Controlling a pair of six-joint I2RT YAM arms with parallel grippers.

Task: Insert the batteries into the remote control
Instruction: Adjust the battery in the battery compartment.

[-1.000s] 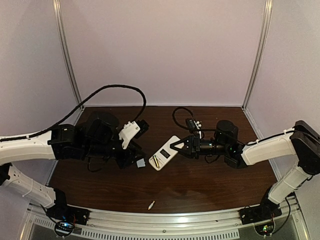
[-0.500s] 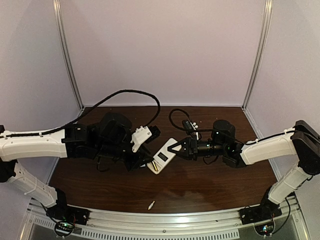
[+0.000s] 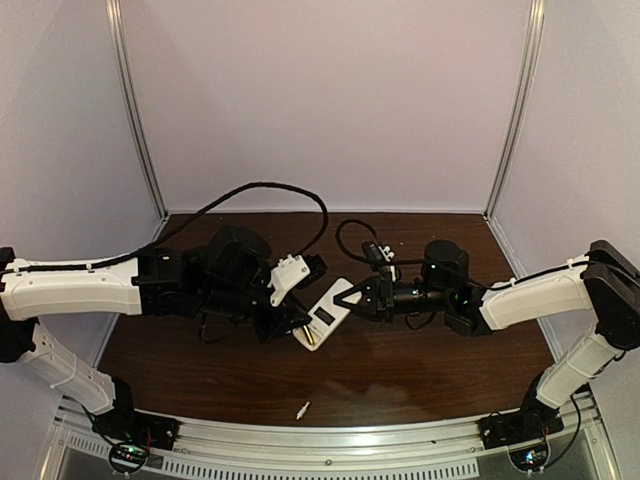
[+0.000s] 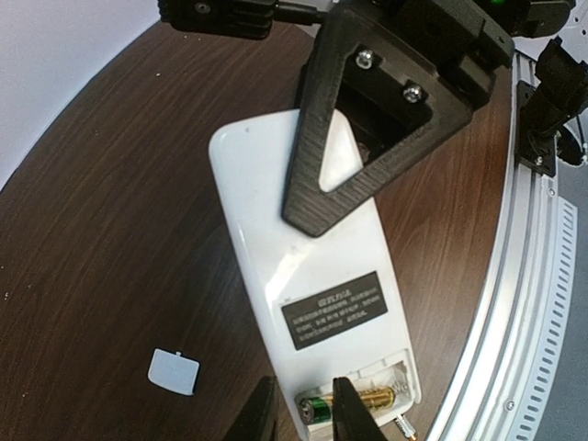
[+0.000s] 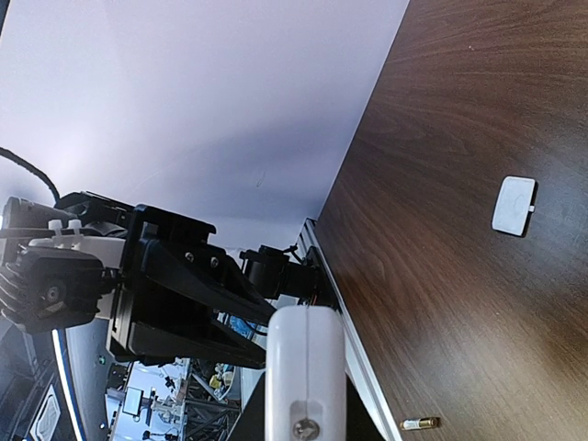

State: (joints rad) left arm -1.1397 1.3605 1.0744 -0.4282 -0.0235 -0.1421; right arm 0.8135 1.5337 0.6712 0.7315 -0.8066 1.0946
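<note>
The white remote control [image 3: 326, 314] hangs above the table, back side up, with my right gripper [image 3: 351, 298] shut on its far end. In the left wrist view its battery recess [image 4: 363, 401] holds one battery [image 4: 367, 401], green and gold. My left gripper [image 4: 303, 418] is at that end with a narrow gap between its jaws. One of its fingers [image 4: 347, 412] lies across the battery and the other is just off the remote's edge, gripping nothing. A second battery [image 3: 302, 409] lies loose on the table near the front edge, also in the right wrist view as the battery [image 5: 421, 424].
A small pale battery cover [image 4: 173, 371] lies flat on the dark wood table [image 3: 420, 370], left of the remote; the cover [image 5: 514, 204] shows in the right wrist view too. A metal rail [image 3: 330, 455] runs along the near edge. Pale walls enclose the back and sides.
My left arm has moved right, up to the remote's open end, and its jaws have narrowed. The right gripper has shifted the remote slightly left, still holding it.
</note>
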